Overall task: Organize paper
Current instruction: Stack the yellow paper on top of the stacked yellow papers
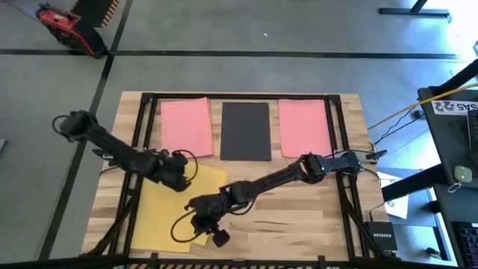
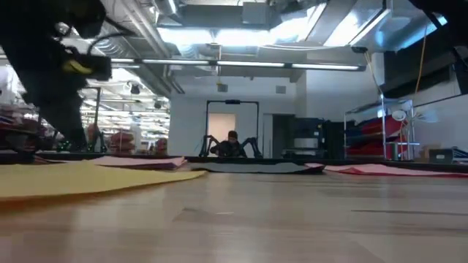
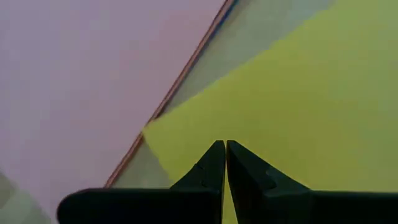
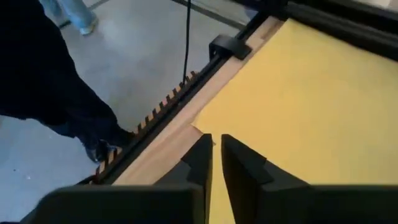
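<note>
Left gripper (image 3: 224, 148) pinched shut over the yellow sheet (image 1: 168, 209); right gripper (image 4: 216, 144) — barely parted — just beside its edge.

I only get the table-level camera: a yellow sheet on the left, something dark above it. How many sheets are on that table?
Observer: From above I count four: the yellow sheet, a left pink sheet, a right pink sheet, and a black sheet between the pinks.
Operator: Is the dark thing one arm?
Observer: Two. The left gripper is at the yellow sheet's far corner, the right gripper at its near right edge.
Operator: Is the left one pinching?
Observer: Its fingers are closed together over that corner; paper between them, I cannot tell.
</note>
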